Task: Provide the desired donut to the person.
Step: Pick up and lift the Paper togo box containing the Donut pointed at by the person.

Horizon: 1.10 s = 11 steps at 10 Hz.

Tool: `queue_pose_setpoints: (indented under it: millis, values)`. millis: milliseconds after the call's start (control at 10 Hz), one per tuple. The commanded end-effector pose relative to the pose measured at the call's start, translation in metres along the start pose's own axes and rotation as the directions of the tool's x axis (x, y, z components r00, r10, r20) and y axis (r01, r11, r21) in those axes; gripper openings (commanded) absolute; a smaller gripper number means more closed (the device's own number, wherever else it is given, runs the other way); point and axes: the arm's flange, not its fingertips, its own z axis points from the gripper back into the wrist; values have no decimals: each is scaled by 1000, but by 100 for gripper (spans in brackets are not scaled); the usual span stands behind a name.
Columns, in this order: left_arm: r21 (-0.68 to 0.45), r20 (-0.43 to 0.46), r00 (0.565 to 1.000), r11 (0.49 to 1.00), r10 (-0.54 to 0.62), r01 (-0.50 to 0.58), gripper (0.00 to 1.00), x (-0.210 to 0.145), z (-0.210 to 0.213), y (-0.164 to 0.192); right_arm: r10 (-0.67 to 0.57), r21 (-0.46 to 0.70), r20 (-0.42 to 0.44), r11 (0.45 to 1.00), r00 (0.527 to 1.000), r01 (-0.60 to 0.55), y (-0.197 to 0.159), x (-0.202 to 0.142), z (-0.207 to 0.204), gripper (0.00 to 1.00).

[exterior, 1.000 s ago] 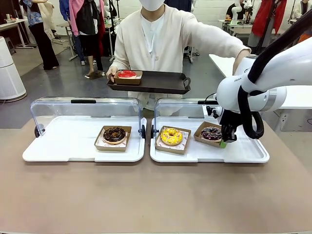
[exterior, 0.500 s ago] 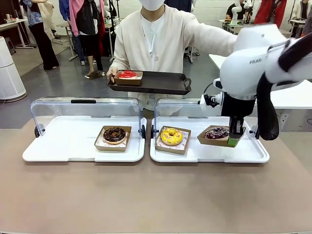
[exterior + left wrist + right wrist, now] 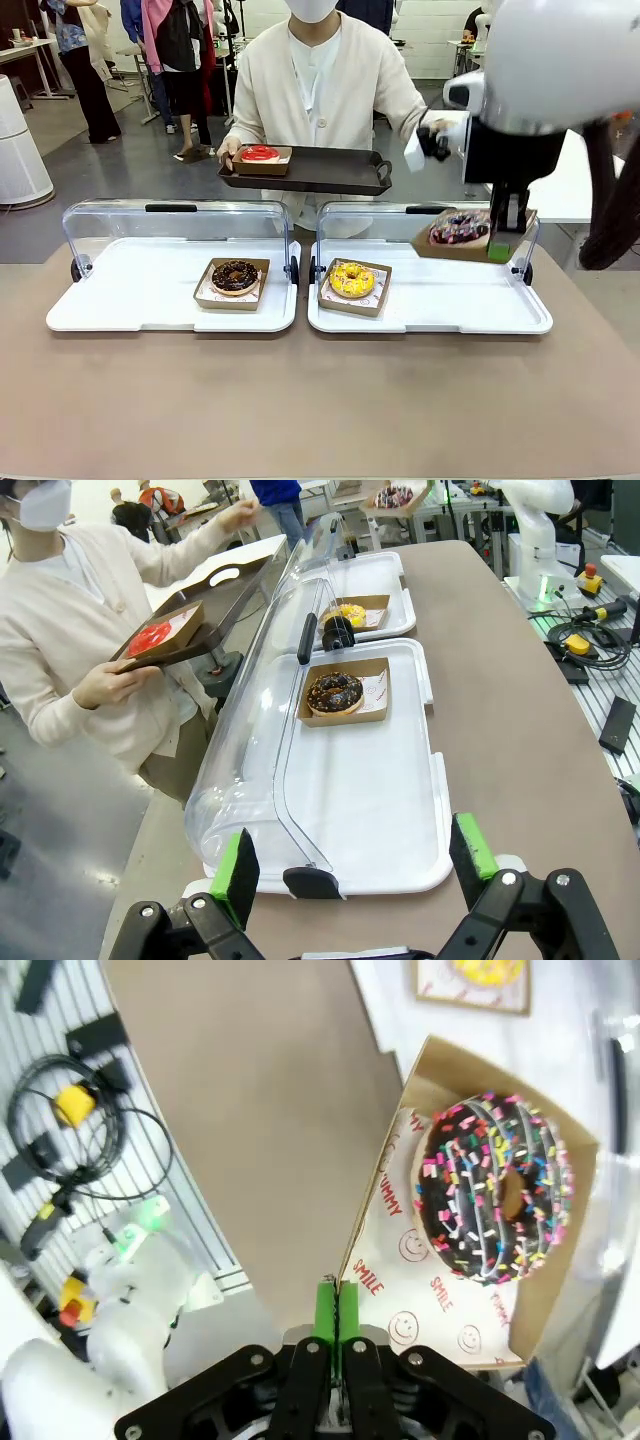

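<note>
The right gripper point(image 3: 499, 247) pinched 1 edge of the cardboard tray point(image 3: 448, 246) carrying the sprinkled donut point(image 3: 459, 228) — held above the right display tray point(image 3: 440, 312), apart from the black tray point(image 3: 330, 170) in the hands of the person point(image 3: 320, 80). The left gripper point(image 3: 355, 860) hung with jaws spread wide.

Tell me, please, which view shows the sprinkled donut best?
The right wrist view: the sprinkled donut is close, seen from above, in the cardboard tray pinched by the right gripper. The front view shows it side-on; the left wrist view, tiny, far off.
</note>
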Motion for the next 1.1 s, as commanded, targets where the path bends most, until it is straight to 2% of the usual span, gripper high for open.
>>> queue_pose_setpoints:
  millis: [0,100,300,600,700,800,1000]
  values:
    - [1,1,1000,1000,-3,3,100,2,0,-1,-56,-61,-3,997,998,56,0,10,38,0]
    - [1,1,1000,1000,-3,3,100,2,0,-1,-68,-114,39,991,997,73,-5,13,56,0]
    - [1,1,1000,1000,-3,3,100,2,0,-1,-116,-109,74,986,991,123,-30,18,70,0]
    - [1,1,1000,1000,-3,3,100,2,0,-1,-141,-79,121,985,983,151,-63,31,65,0]
    - [1,1,1000,1000,-3,3,100,2,0,-1,-122,-103,136,985,983,137,-65,32,54,0]
    - [1,1,1000,1000,-3,3,100,2,0,-1,-117,-84,99,989,988,125,-57,24,65,0]
    - [1,1,1000,1000,-3,3,100,2,0,-1,-117,-84,99,989,988,125,-57,24,65,0]
